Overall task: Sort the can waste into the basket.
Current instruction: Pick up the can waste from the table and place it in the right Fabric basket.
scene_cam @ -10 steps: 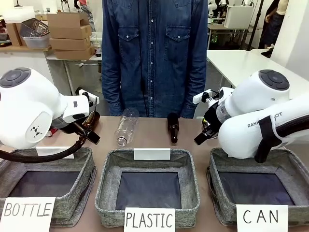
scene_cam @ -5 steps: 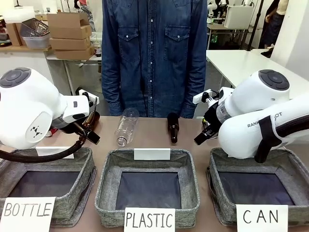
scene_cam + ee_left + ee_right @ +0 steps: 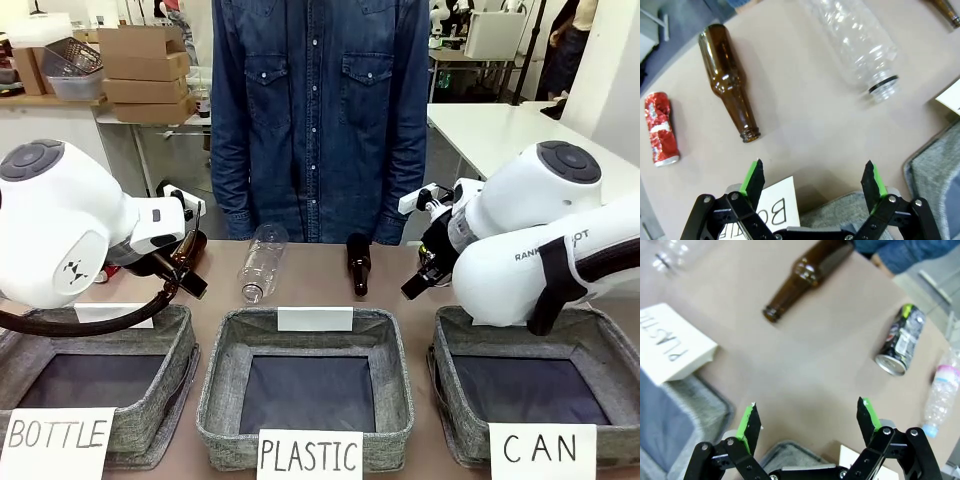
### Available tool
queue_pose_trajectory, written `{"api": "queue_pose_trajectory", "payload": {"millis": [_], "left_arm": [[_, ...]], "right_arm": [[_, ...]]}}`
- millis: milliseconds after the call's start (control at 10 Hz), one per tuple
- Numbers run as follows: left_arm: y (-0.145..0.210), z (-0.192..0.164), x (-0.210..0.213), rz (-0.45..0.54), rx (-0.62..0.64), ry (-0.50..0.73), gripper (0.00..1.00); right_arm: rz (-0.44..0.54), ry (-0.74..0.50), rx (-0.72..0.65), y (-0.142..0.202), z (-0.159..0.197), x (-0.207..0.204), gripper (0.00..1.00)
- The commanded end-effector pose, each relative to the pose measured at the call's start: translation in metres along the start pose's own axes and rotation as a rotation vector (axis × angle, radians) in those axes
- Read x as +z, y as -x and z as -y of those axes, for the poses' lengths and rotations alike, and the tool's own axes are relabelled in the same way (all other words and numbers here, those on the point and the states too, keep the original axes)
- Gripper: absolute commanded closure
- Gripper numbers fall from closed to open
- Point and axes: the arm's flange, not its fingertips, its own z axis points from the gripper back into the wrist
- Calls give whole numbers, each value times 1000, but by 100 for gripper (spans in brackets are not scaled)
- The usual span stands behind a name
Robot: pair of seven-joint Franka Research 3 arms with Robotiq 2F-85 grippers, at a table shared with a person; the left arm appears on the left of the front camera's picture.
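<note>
Brown worktop (image 3: pixel 310 285), barely altered in a second: the right arm has edged slightly, and sorting has apparently not begun. Wrist cameras supply the cans: a crushed red can (image 3: pixel 661 128) beyond the wide-spread left tool (image 3: pixel 813 165), a black can (image 3: pixel 900 341) beyond the equally wide right tool (image 3: pixel 807 405). The front camera supplies the CAN basket (image 3: pixel 445 385).

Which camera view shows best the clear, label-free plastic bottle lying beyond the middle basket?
The front view: the whole clear plastic bottle lies in frame, neck toward the camera. The left wrist view shows it larger but cuts off its base. The right wrist view catches just its neck end at the top edge.
</note>
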Motion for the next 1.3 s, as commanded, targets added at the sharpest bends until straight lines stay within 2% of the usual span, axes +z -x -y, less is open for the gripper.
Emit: {"api": "queue_pose_trajectory", "payload": {"millis": [0,100,200,300,400,500,600,700,800,900,1000,1100,1200], "left_arm": [[3,-21,85,62,-6,55,0],[14,-31,131,76,-4,43,0],[27,-34,168,172,36,41,0],[32,-32,182,186,101,-10,0],[-17,-28,121,119,23,33,0],[-17,-28,121,119,23,33,0],[-17,-28,121,119,23,33,0],[-8,-37,166,148,44,20,0],[-7,-55,168,39,102,193,0],[4,-95,180,52,273,404,0],[22,-133,183,109,446,540,0],[44,-166,179,133,581,711,0],[63,-189,170,153,732,818,0]], "right_arm": [[61,-140,21,15,21,88,0],[108,-128,-14,28,24,125,0],[158,-52,-46,42,22,149,0],[207,25,-51,53,17,159,0],[163,216,-122,55,12,153,0],[184,-63,-43,-6,34,156,0],[210,30,-64,-3,45,180,0],[204,-109,-37,-1,48,171,0],[244,-286,-139,12,62,169,0],[344,-545,-305,36,86,168,0],[423,-768,-466,56,106,166,0],[430,-915,-737,69,129,164,0],[406,-996,-953,79,150,162,0]]}}
